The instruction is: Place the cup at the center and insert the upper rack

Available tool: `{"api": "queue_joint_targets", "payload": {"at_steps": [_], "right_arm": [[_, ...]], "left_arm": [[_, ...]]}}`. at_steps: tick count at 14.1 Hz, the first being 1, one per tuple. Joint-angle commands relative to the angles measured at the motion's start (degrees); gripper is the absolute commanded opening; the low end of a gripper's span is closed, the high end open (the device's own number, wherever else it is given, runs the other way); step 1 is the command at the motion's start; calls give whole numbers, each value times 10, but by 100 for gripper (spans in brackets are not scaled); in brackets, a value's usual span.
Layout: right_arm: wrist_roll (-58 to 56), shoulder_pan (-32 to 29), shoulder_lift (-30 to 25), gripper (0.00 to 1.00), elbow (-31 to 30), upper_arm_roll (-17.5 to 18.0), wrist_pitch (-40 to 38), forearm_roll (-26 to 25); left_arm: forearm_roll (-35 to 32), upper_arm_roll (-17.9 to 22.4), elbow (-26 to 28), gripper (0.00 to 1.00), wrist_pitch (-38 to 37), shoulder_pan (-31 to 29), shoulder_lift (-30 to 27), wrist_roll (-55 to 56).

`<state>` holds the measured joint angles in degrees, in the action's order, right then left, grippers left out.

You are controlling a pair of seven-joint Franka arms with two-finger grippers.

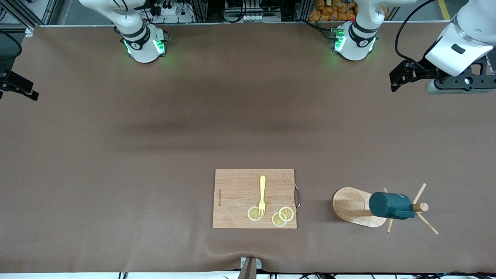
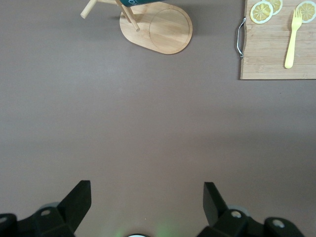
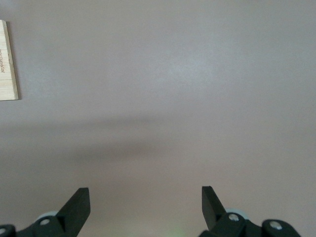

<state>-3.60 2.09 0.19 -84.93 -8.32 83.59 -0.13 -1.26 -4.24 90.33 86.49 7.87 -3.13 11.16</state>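
The dark teal cup (image 1: 391,205) hangs on the light wooden mug tree (image 1: 350,204), which stands near the front edge toward the left arm's end of the table. In the left wrist view the tree's oval base (image 2: 165,27) shows, and only a sliver of the cup (image 2: 143,2). My left gripper (image 1: 396,79) is open and empty, up in the air over bare table at the left arm's end; its own view shows it (image 2: 146,197) with the jaws wide apart. My right gripper (image 1: 23,88) sits at the right arm's end, open and empty (image 3: 144,200).
A bamboo cutting board (image 1: 236,193) with a metal handle (image 1: 297,197) lies beside the mug tree, toward the table's middle. On it are a yellow fork (image 1: 262,195) and three lemon slices (image 1: 286,213). The board's edge (image 3: 7,59) shows in the right wrist view.
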Motion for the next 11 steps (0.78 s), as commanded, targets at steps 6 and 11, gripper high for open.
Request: {"api": "queue_joint_targets", "payload": {"at_steps": [6, 11], "right_arm": [[2, -12, 3, 100, 8, 7, -7, 5], [2, -12, 3, 100, 8, 7, -7, 6]], "left_arm": [[-8, 15, -8, 100, -20, 17, -7, -11], [-8, 14, -15, 100, -26, 11, -7, -13]]}}
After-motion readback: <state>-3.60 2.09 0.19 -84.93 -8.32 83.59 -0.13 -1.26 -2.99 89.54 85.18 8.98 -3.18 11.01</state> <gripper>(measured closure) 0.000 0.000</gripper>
